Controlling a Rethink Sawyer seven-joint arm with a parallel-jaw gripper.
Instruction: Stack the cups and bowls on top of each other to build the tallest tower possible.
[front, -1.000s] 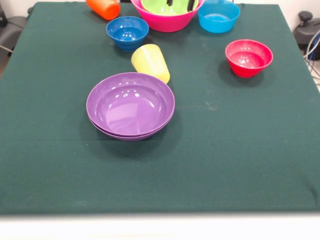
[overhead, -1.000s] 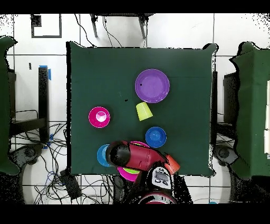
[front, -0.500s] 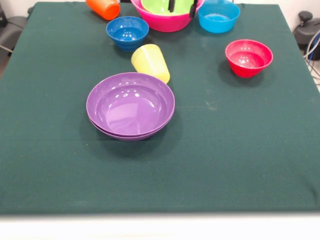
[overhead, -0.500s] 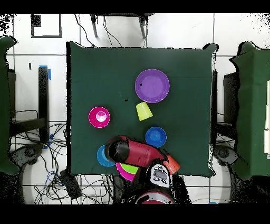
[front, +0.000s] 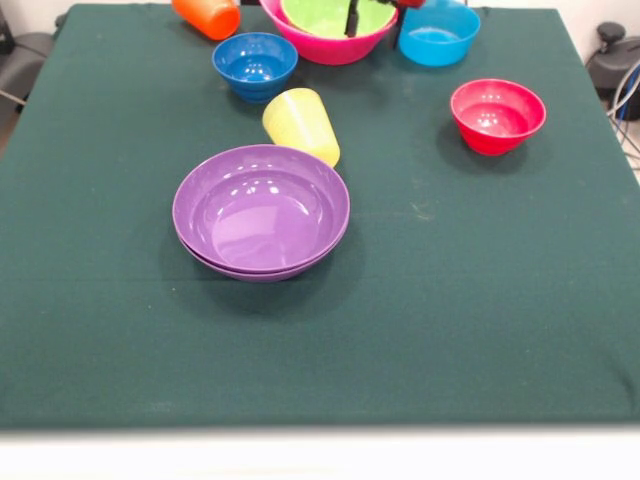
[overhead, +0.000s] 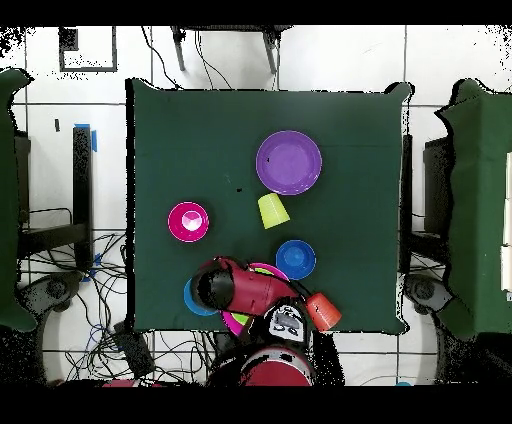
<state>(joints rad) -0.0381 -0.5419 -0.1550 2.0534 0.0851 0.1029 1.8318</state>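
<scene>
Two nested purple bowls (front: 261, 210) (overhead: 289, 162) sit mid-table. Behind them a yellow cup (front: 302, 125) (overhead: 271, 210) lies on its side. The dark blue bowl (front: 255, 65) (overhead: 295, 259) and the crimson bowl (front: 497, 115) (overhead: 189, 221) stand alone. At the far edge the lime green bowl (front: 325, 14) rests inside the pink bowl (front: 330, 42) (overhead: 266, 271), between a tipped orange cup (front: 207, 15) (overhead: 323, 310) and the light blue bowl (front: 437, 32) (overhead: 188, 297). My gripper (front: 374, 14) hangs open over the pink bowl's right rim, with one finger (front: 352, 18) inside the green bowl.
The red arm (overhead: 250, 292) covers most of the pink and green bowls in the overhead view. The green cloth table (front: 480, 300) ends close behind those bowls. Cables lie on the floor around the table.
The gripper has come lower and shifted toward the light blue bowl, so its fingers reach deeper into the green bowl. No bowl or cup has moved.
</scene>
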